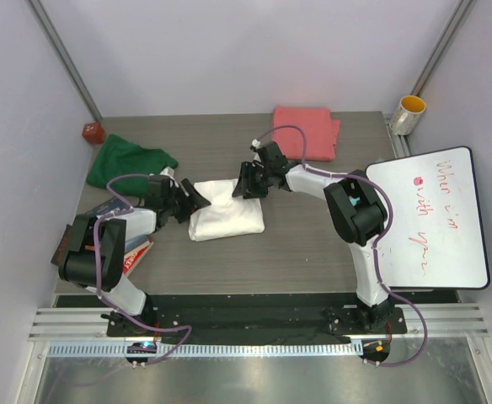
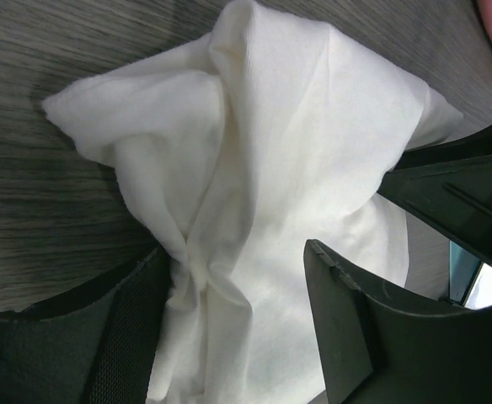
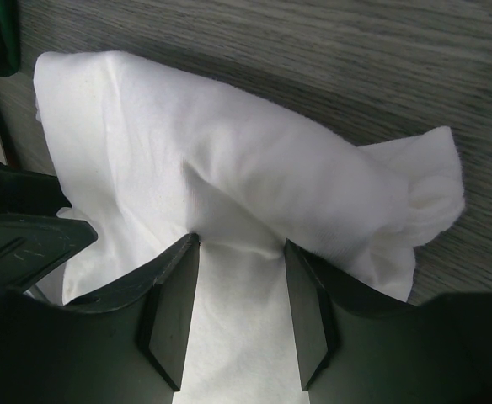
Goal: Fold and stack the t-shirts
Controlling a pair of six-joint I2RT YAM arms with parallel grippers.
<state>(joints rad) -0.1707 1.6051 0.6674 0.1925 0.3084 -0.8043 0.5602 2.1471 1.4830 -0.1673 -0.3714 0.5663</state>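
A white t-shirt lies folded and bunched in the middle of the table. My left gripper is at its left edge and my right gripper at its top right corner. In the left wrist view the left gripper stands open and wide, with a pleated ridge of white t-shirt between the fingers, touching only the left one. In the right wrist view the right gripper is open, its tips tucked under a fold of the white t-shirt. The dark green t-shirt lies crumpled at back left, the coral-pink t-shirt folded at the back.
A whiteboard leans at the right, with a yellow cup behind it. A small red object sits in the back left corner. Books lie by the left arm's base.
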